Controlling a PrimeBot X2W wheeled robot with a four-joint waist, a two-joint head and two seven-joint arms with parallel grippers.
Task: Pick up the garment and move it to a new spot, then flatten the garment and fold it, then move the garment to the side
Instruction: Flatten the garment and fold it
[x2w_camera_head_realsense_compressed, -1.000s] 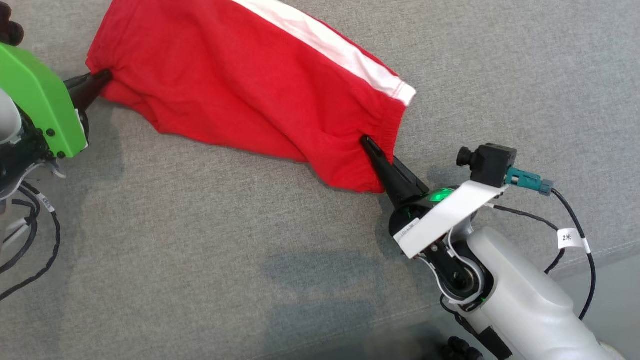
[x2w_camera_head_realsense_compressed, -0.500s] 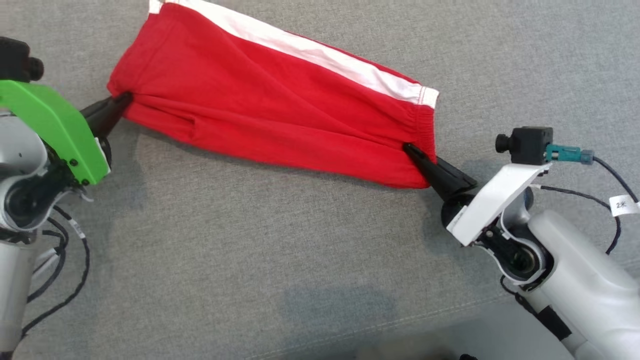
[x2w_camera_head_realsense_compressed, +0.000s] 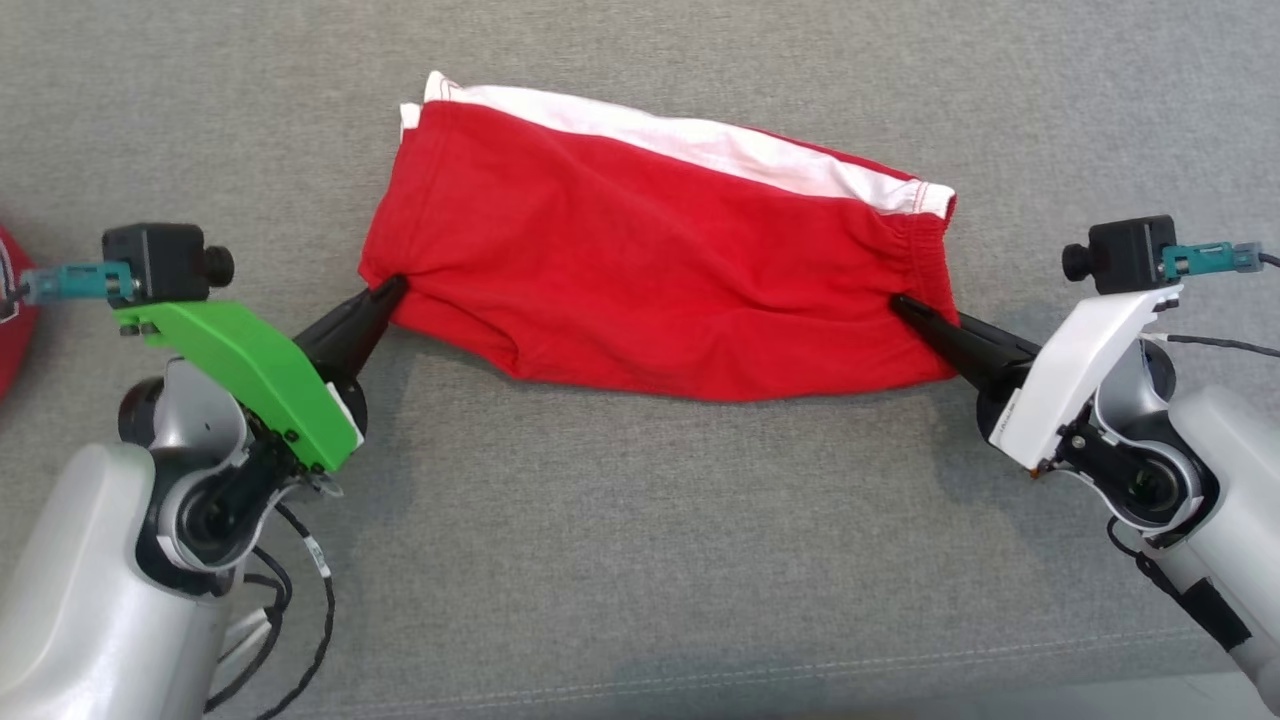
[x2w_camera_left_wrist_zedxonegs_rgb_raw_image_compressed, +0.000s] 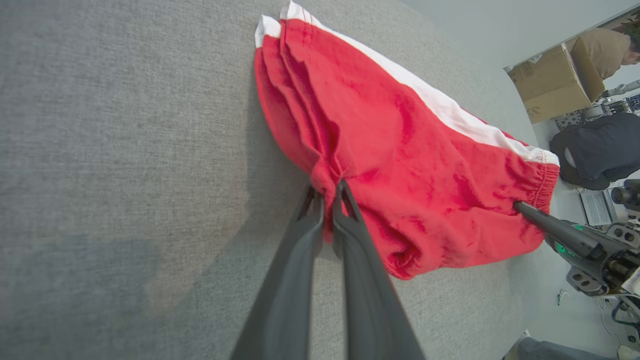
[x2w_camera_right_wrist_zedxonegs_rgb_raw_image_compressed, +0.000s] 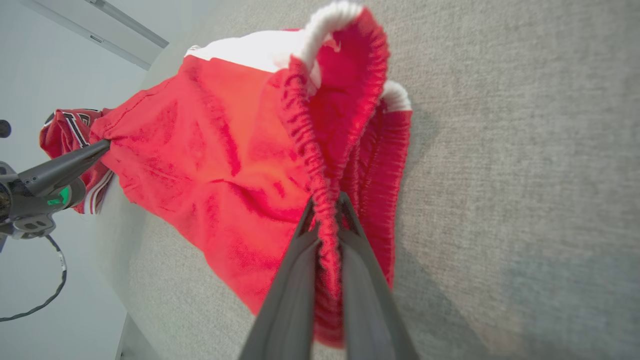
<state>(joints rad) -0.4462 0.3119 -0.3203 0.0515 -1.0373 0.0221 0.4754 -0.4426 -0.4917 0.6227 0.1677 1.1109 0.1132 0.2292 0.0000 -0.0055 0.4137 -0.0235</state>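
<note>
The garment (x2w_camera_head_realsense_compressed: 640, 270) is a pair of red shorts with a white side stripe, stretched across the grey cushion between my two grippers. My left gripper (x2w_camera_head_realsense_compressed: 392, 287) is shut on the leg-hem end of the garment (x2w_camera_left_wrist_zedxonegs_rgb_raw_image_compressed: 380, 150), pinching a fold of cloth between its fingertips (x2w_camera_left_wrist_zedxonegs_rgb_raw_image_compressed: 326, 192). My right gripper (x2w_camera_head_realsense_compressed: 900, 303) is shut on the elastic waistband at the other end of the garment (x2w_camera_right_wrist_zedxonegs_rgb_raw_image_compressed: 240, 150), the band clamped between its tips (x2w_camera_right_wrist_zedxonegs_rgb_raw_image_compressed: 326, 205). The lower edge sags slightly between the two grips.
Grey upholstery (x2w_camera_head_realsense_compressed: 640, 560) spreads all around, with a seam near its front edge. Another red garment (x2w_camera_head_realsense_compressed: 8, 320) peeks in at the far left edge (x2w_camera_right_wrist_zedxonegs_rgb_raw_image_compressed: 65, 135). Beyond the cushion stand a cardboard box (x2w_camera_left_wrist_zedxonegs_rgb_raw_image_compressed: 550, 85) and a person's dark sleeve (x2w_camera_left_wrist_zedxonegs_rgb_raw_image_compressed: 595, 150).
The head view has shifted. Both arms have drawn the garment out between them, and it now lies roughly level across the cushion. The right gripper has stayed closed on the waistband.
</note>
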